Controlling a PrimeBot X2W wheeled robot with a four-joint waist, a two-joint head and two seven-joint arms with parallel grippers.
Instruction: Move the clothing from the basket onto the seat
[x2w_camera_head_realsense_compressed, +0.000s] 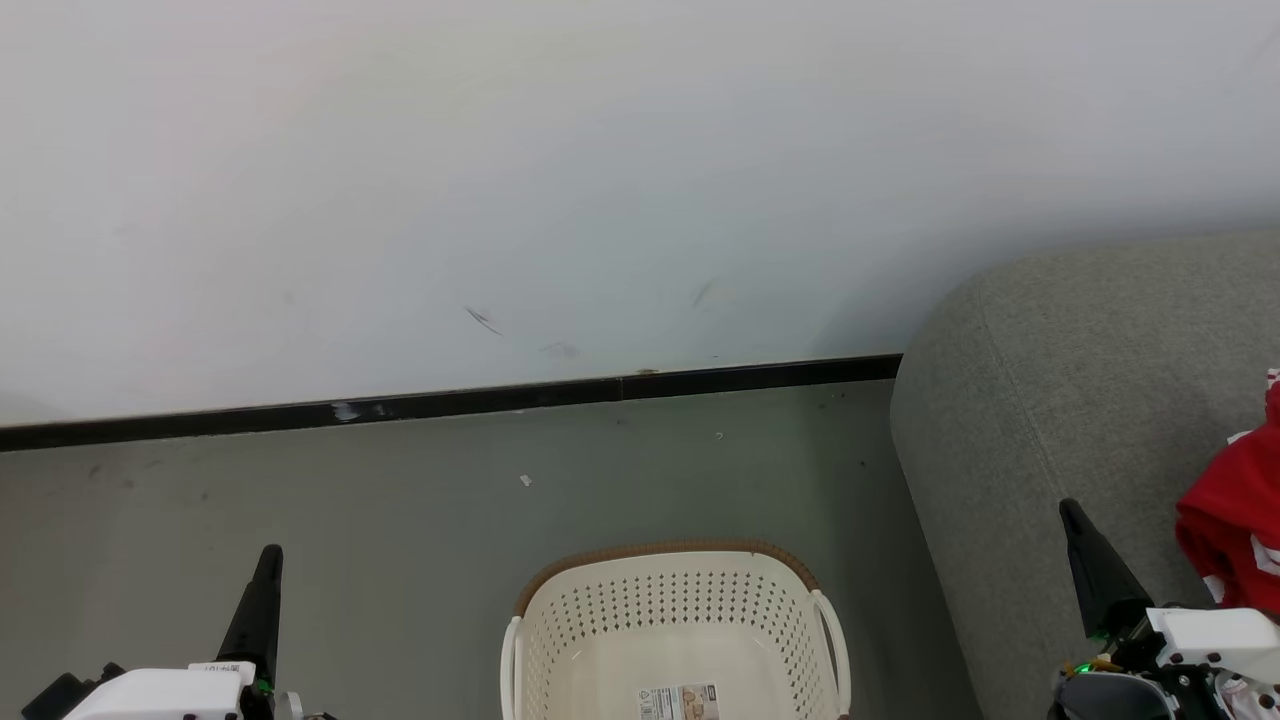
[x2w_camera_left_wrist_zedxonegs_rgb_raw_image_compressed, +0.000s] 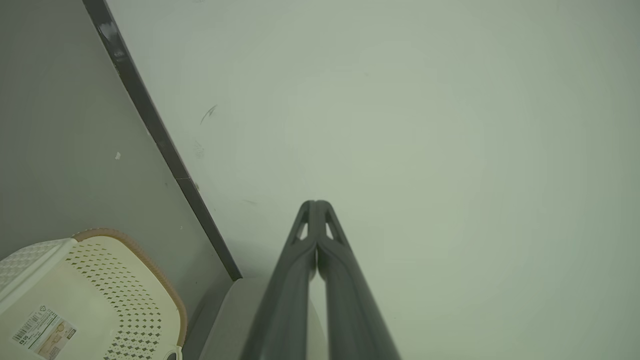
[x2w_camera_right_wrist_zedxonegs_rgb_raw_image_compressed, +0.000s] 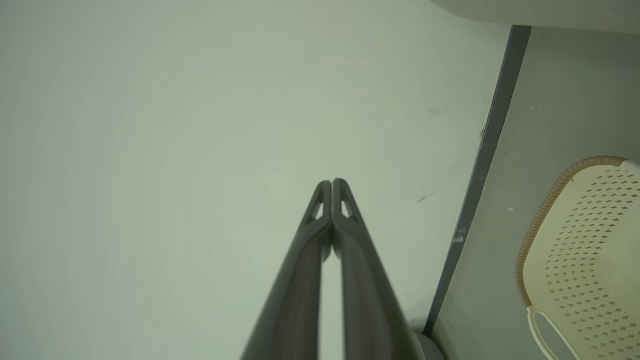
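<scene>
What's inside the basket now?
Inside the cream-white perforated plastic basket: a printed label on its floor, otherwise bare. Its near end is cut off by the frame.

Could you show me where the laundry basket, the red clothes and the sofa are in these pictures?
basket (x2w_camera_head_realsense_compressed: 680, 600): head view, on its perforated far wall.
red clothing (x2w_camera_head_realsense_compressed: 1225, 530): head view, on the red fabric at the right edge.
sofa (x2w_camera_head_realsense_compressed: 1050, 380): head view, on its rounded grey arm.
</scene>
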